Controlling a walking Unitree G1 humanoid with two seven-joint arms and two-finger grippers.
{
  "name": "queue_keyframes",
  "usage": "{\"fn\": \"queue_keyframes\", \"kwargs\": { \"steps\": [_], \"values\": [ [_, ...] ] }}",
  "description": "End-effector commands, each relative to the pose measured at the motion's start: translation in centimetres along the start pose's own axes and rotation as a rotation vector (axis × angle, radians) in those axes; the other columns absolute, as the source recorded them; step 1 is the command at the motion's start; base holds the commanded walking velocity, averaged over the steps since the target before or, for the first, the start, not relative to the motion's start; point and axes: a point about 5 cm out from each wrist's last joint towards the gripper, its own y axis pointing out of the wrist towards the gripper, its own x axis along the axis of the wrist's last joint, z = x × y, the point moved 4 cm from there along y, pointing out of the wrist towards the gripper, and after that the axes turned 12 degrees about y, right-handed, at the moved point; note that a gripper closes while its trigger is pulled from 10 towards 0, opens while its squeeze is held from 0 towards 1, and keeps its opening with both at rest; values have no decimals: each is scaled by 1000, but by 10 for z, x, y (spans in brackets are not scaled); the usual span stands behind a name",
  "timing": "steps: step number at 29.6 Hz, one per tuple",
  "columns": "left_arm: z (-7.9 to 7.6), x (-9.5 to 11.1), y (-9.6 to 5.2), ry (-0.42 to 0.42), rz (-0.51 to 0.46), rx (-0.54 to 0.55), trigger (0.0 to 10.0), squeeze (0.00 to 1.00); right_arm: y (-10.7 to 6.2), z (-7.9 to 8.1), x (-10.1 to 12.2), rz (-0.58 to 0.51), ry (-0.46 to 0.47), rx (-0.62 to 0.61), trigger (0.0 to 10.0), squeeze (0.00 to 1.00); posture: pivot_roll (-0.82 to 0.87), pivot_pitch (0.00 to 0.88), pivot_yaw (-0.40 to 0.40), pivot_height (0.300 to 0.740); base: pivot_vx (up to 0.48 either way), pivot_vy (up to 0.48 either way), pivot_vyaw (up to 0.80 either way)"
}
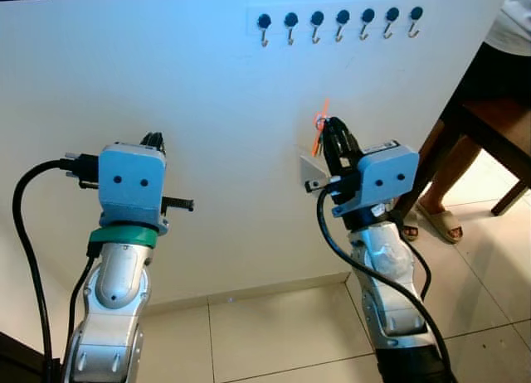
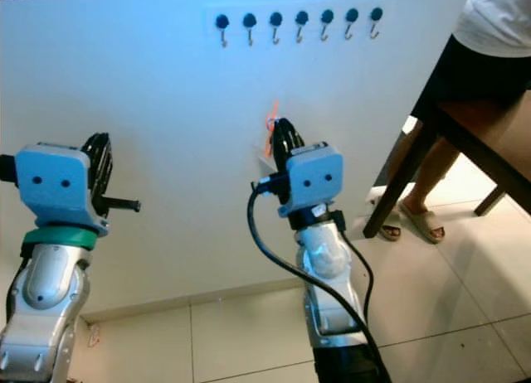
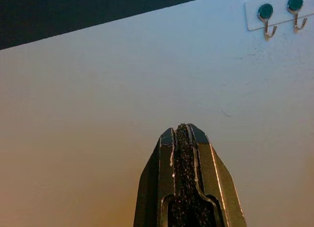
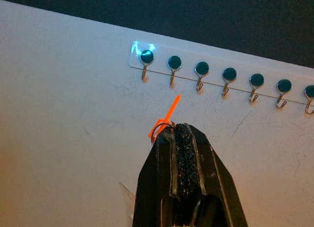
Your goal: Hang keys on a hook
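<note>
A white rack of several metal hooks [image 1: 340, 20] with dark round caps is fixed high on the white wall. My right gripper [image 1: 328, 128] is raised below the rack and short of it, shut on a key ring [image 4: 158, 131]. The ring carries an orange tie [image 4: 166, 116], which sticks out past the fingertips. A pale tag [image 1: 312, 172] hangs beside the fingers. The orange tie points up toward the rack's left hooks [image 4: 171, 67]. My left gripper [image 1: 153, 139] is held up to the left, facing bare wall, shut with nothing in it [image 3: 182, 131].
A person stands at the right edge in sandals [image 1: 440, 221], next to a dark wooden table leg [image 1: 436, 155]. Pale floor tiles [image 1: 274, 333] run along the foot of the wall. Black cables [image 1: 25, 234] loop from both wrists.
</note>
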Motion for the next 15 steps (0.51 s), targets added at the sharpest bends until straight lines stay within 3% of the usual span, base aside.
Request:
{"fn": "queue_keyframes", "kwargs": {
  "steps": [1, 5, 15],
  "values": [
    [3, -6, 1, 6, 26, 13, 10000, 0, -1, 2, -3, 21, -34, 8, 10000, 0, -66, 0, 79, 740, 330, 0, 788],
    [3, -7, 1, 7, 30, 13, 10000, 0, -1, 3, -3, 25, -41, 9, 10000, 0, -66, 0, 79, 740, 330, 0, 788],
    [4, -5, 2, 8, 25, 22, 10000, 0, 1, 3, -5, 36, 10, 15, 10000, 0, -61, 0, 74, 740, 292, 0, 0]
  ]
}}
